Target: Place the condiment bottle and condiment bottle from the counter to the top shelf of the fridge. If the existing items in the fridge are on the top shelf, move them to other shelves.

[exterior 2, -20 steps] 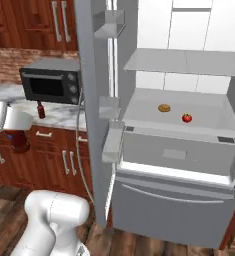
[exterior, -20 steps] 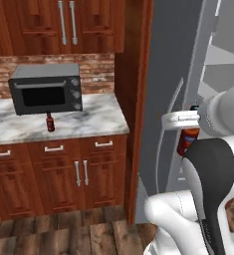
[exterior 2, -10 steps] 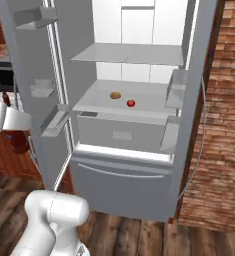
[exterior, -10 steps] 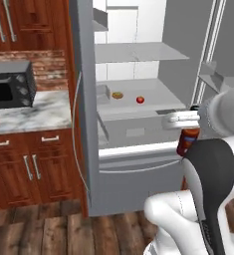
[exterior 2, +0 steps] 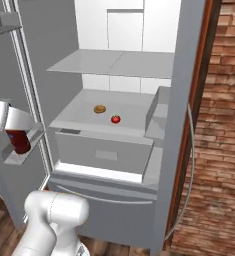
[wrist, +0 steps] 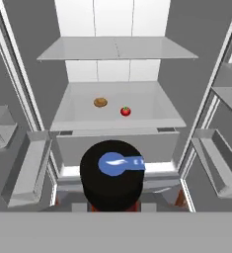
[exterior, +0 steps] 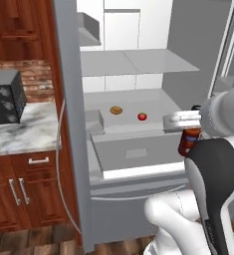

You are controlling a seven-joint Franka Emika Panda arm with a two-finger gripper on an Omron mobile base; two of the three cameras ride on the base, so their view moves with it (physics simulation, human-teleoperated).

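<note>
White fridge [exterior 2: 54, 30] walls framed our view, doors wide. Nearest us, the gripper [exterior: 187, 122] was clamped shut on the condiment bottle [exterior: 189, 141], held upright in front of the fridge, cap up, long axis vertical. Beyond lay the drawer-front shelf [wrist: 152, 106] with the bun-like disc [wrist: 100, 102] and tomato [wrist: 125, 111] near each other. Farthest, the top shelf [wrist: 137, 48] looked bare. We judged it best to raise the bottle, keep it upright, and enter above that shelf's edge.
</note>
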